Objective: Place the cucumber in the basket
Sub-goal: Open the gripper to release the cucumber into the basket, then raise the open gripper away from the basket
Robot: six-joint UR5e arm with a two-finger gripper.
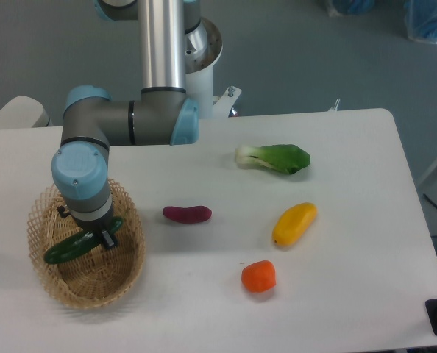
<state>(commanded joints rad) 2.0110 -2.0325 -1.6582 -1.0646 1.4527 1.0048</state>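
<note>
The dark green cucumber (65,250) hangs over the inside of the pale wicker basket (123,283) at the table's left front. My gripper (104,239) points down into the basket and is shut on the cucumber's right end. The cucumber lies roughly level, its left end reaching toward the basket's left rim. Most of the fingers are hidden behind the wrist. I cannot tell whether the cucumber touches the basket floor.
A purple vegetable (187,214) lies right of the basket. A leafy green vegetable with a white stem (274,157) lies farther back. A yellow fruit (294,223) and an orange one (258,276) lie at the front right.
</note>
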